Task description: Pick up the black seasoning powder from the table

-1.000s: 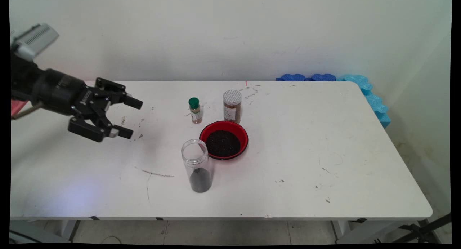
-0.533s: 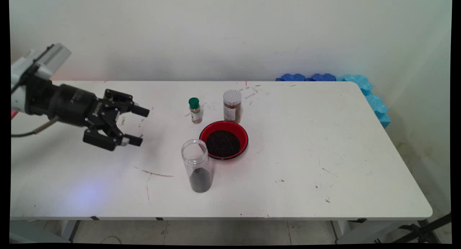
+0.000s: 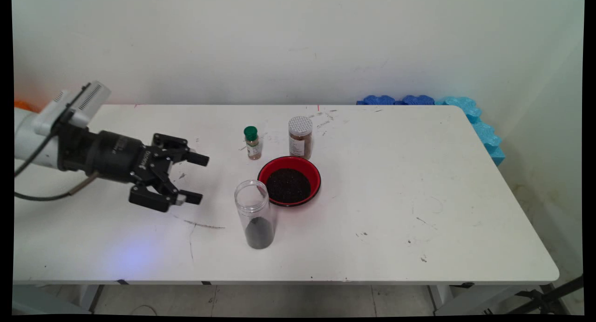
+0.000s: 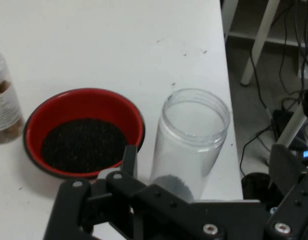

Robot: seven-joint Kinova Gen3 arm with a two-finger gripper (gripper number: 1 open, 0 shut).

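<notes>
Clear plastic jar (image 3: 254, 214), standing ahead of the spread, empty fingers (image 3: 198, 159) of the gripper (image 3: 196, 178) beside the bowl (image 3: 289, 180), looked light, slippery, best gripped mid-wall.

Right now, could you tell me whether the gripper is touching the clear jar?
Apart. The main view shows bare table between the open gripper and the clear jar.

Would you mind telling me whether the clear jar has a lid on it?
No, the clear jar stands open-mouthed beside the red bowl, with only some dark material at its bottom.
</notes>
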